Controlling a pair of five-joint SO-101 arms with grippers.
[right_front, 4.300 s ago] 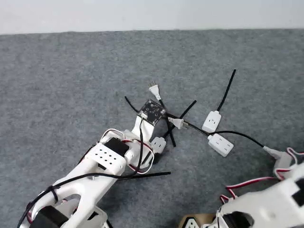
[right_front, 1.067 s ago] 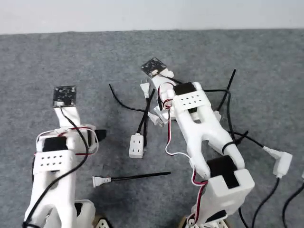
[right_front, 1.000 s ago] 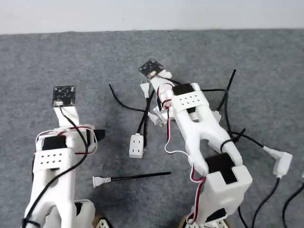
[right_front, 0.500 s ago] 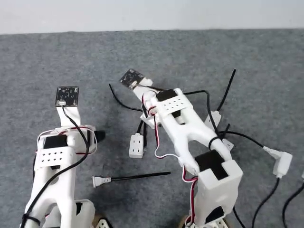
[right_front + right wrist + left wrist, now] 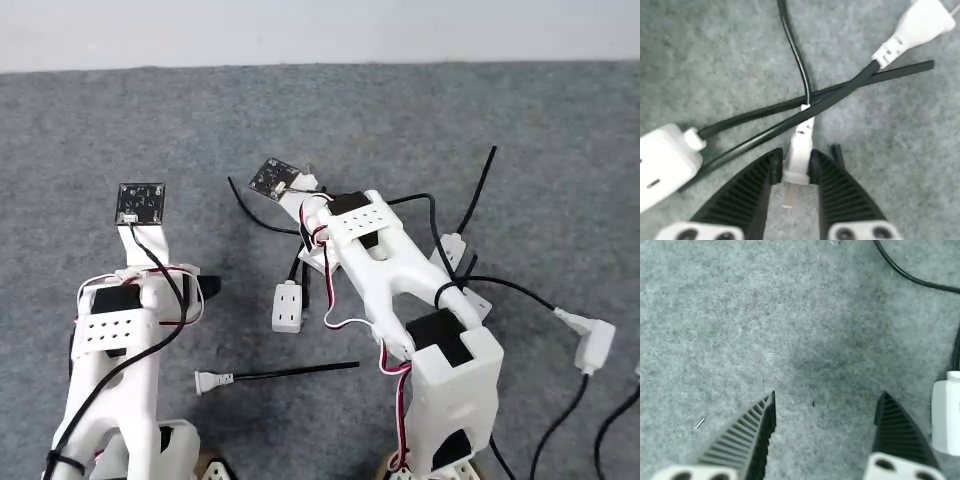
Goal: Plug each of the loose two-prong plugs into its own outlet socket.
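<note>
One two-prong plug (image 5: pixel 801 137), pinched by the right pincer (image 5: pixel 795 151), lies lengthwise between its fingers (image 5: pixel 752 195); left pincer (image 5: pixel 828 396) wide open, empty

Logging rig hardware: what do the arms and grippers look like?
Both the left arm and right arm are blocky white plastic with black motors, looped red, white and black wires, and a black square circuit board. Left gripper and right gripper: black ribbed tapered fingers.

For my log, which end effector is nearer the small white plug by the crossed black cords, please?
Right: the right end effector grips the plug; the left end effector hangs open over bare carpet.
</note>
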